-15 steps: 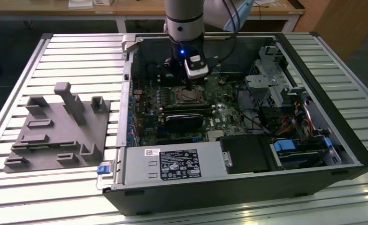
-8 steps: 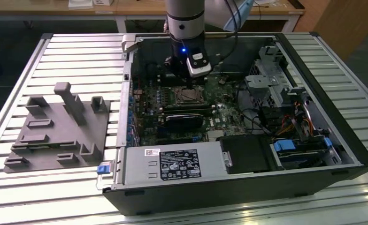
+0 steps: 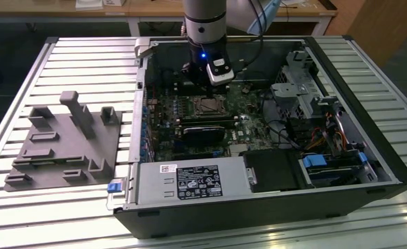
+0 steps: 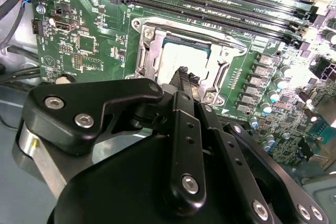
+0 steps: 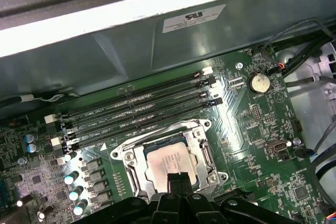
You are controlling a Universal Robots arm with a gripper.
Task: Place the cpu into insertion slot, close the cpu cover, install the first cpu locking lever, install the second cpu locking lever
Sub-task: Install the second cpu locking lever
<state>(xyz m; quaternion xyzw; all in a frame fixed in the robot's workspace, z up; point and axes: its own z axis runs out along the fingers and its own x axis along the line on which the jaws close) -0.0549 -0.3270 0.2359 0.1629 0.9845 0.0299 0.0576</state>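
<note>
The cpu (image 5: 167, 157) lies flat in the insertion slot (image 5: 122, 156) on the green board, its dull metal top showing. The silvery cpu cover (image 5: 137, 156) lies down around it, and the chip shows through its window. A thin lever rod (image 4: 210, 36) runs along the socket side that faces the memory slots. My gripper (image 4: 187, 74) hangs just over the cpu (image 4: 181, 51) at the socket's edge, shut, with its fingertips together and nothing between them. In the exterior view the gripper (image 3: 205, 89) stands over the socket (image 3: 207, 106) inside the open case.
Long black memory slots (image 5: 136, 114) run beside the socket. A black module (image 3: 205, 132) lies beside them. The case walls (image 3: 143, 104), drive cage (image 3: 300, 88) and cables (image 3: 314, 135) close in. A grey fixture (image 3: 65, 140) sits outside on the slatted table.
</note>
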